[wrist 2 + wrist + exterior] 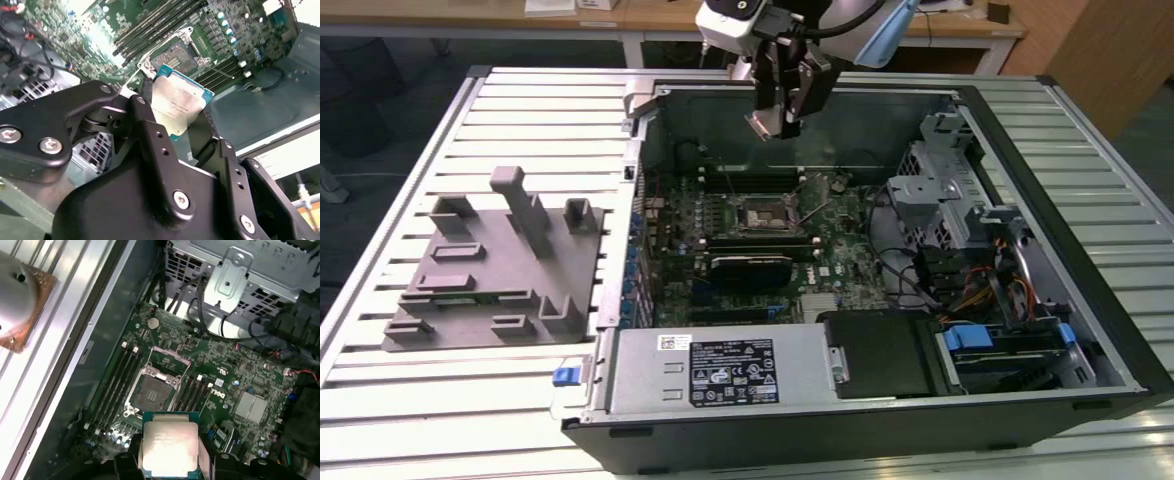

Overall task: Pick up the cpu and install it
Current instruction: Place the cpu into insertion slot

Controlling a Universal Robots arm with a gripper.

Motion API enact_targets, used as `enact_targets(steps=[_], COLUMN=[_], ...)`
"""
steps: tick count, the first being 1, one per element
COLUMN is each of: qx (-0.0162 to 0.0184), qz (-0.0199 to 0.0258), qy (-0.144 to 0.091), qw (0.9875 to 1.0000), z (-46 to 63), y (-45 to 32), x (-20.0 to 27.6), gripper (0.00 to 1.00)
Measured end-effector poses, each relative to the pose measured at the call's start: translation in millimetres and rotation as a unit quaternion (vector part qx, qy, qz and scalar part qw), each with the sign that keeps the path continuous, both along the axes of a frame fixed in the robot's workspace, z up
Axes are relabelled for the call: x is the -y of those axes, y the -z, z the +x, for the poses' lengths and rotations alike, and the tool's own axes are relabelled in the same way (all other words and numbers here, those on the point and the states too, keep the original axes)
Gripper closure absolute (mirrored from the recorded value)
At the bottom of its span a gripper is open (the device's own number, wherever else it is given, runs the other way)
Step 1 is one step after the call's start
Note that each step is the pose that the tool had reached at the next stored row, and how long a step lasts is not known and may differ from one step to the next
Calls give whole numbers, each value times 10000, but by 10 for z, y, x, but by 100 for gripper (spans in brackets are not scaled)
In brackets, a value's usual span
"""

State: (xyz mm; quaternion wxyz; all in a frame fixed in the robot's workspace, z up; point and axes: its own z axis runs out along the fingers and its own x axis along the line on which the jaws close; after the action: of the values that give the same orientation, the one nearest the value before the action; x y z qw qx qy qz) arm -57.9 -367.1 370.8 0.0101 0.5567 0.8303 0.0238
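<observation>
The cpu (pixel 169 447) is off the table, pinched by its edges btwn the fingers of the gripper (pixel 778 118). It hangs in the air over the far part of the open computer case (pixel 1067 290), pale top facing the first wrist cam. It's not in the socket (pixel 765 213), which sits lower on the motherboard (pixel 854 255), frame looking open. Risks, as I judge: the grip is on thin edges only, so a slip or tilt could drop the chip onto the board. Arriving skewed or rotated wrong vs. the socket could damage contacts. Around it: memory sticks (pixel 754 245) just beside the socket's near side, and slots on the far side too, so little room for the fingers. The drive cage (pixel 927 190) and cables (pixel 921 270) crowd the exterior view's right. The grey fixture (pixel 494 265) sits on the table at the exterior view's left, well apart.
</observation>
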Motion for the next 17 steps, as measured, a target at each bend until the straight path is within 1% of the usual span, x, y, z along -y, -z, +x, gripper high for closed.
enact_targets(steps=[3,7,10,13,16,17], qx=[0,1,0,0,0,1], qz=[0,1,-1,0,-3,-3], qy=[270,572,795,951,1161,1199], qw=[9996,9984,9968,9955,9932,9928], z=[0,0,-1,-1,-1,-1], y=[17,38,50,58,66,69], x=[0,-2,-3,-3,-3,-5], gripper=[47,47,47,47,47,47])
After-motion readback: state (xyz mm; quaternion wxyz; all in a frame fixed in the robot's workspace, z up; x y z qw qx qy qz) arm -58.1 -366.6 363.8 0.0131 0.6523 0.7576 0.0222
